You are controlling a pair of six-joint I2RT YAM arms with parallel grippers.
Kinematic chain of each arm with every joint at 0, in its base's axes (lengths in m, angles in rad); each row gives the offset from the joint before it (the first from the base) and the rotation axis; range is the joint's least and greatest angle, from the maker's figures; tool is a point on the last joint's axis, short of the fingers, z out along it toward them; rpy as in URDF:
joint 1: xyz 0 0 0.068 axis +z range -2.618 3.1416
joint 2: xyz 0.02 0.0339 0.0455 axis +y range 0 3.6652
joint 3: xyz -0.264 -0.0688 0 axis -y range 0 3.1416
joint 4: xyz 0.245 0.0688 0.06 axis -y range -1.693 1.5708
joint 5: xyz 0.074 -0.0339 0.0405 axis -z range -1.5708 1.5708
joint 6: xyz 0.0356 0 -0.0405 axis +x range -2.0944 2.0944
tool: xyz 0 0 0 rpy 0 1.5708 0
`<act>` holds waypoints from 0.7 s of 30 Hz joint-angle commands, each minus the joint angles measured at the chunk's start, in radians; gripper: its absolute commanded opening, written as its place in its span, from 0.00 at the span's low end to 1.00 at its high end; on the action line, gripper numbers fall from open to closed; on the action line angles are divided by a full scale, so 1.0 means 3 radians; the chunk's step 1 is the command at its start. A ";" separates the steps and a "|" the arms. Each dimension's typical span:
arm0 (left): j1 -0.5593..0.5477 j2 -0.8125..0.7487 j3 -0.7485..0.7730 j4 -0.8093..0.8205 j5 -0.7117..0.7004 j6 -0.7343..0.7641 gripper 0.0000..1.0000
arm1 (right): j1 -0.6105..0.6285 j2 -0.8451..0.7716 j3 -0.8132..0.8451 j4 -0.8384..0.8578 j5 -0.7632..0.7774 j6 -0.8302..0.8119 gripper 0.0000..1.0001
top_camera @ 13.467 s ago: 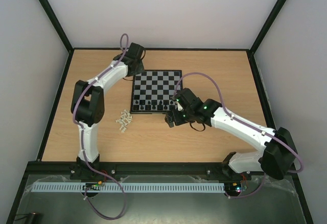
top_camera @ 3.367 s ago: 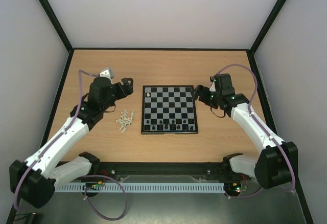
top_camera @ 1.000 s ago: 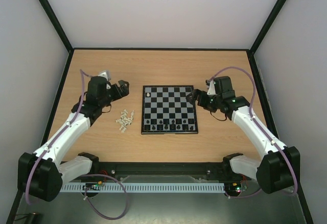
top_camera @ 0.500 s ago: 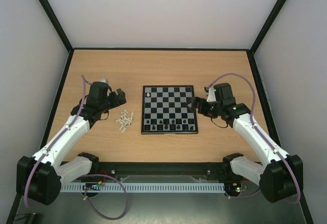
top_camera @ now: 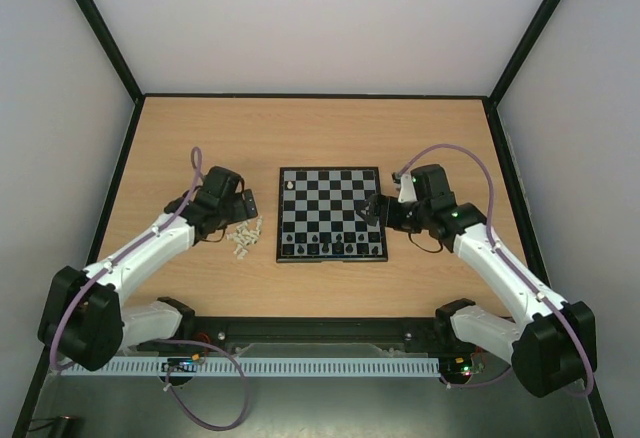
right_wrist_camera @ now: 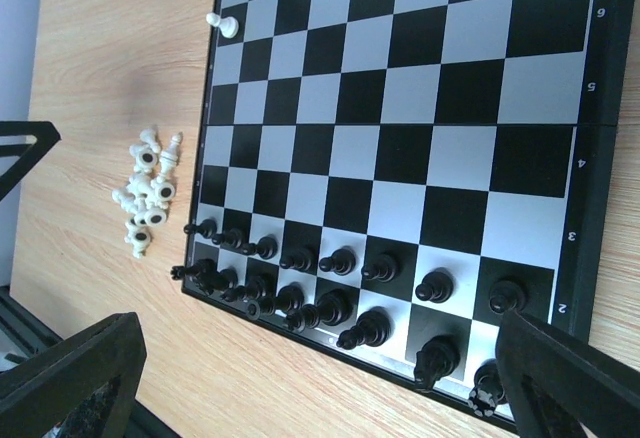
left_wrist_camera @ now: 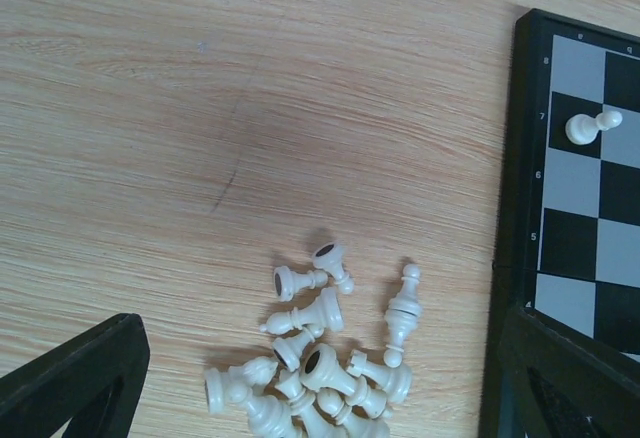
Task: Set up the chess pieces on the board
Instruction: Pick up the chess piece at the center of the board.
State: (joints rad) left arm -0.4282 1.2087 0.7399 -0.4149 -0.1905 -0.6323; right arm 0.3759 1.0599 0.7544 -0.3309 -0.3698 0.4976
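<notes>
The board point(top_camera: 331, 201) lies mid-table. Black chess pieces point(top_camera: 330, 248) stand in two rows along its near edge, seen close in the right wrist view point(right_wrist_camera: 340, 298). One white pawn point(top_camera: 290, 187) stands at the far left of the board point(left_wrist_camera: 580, 190). The other white chess pieces point(top_camera: 243, 237) lie tumbled in a pile point(left_wrist_camera: 320, 373) on the wood left of the board. My left gripper point(top_camera: 244, 208) hangs open just above that pile, which lies between its fingers point(left_wrist_camera: 75, 378). My right gripper point(top_camera: 373, 209) is open over the board's right edge point(right_wrist_camera: 600, 158), holding nothing.
The wooden tabletop point(top_camera: 320, 133) is ringed by a black frame with grey walls on three sides. A cable rail point(top_camera: 300, 367) runs along the near edge by the arm bases. The white pile point(right_wrist_camera: 148, 193) also shows in the right wrist view.
The left gripper has come down and right, from beside the pile to over it. The right gripper has slid a little nearer and left at the board's right edge. Pieces have not moved.
</notes>
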 commanded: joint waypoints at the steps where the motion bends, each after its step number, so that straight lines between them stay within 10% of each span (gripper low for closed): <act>1: -0.0105 -0.0001 0.0113 -0.0168 -0.0172 -0.0062 0.98 | 0.0053 0.0038 -0.0047 -0.0077 0.0018 -0.0047 0.97; 14: -0.0313 0.0026 0.0078 -0.0366 -0.0269 -0.0177 0.37 | 0.0117 0.0084 -0.0091 -0.0088 0.0048 -0.0058 0.96; 21: -0.0316 -0.0121 -0.0089 -0.0320 -0.0137 -0.0294 0.35 | 0.0147 0.0128 -0.0100 -0.0083 0.0031 -0.0058 0.96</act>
State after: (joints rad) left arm -0.5190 1.2087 0.7456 -0.4931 -0.2512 -0.6884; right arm 0.4084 1.0878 0.7399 -0.3309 -0.3565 0.4957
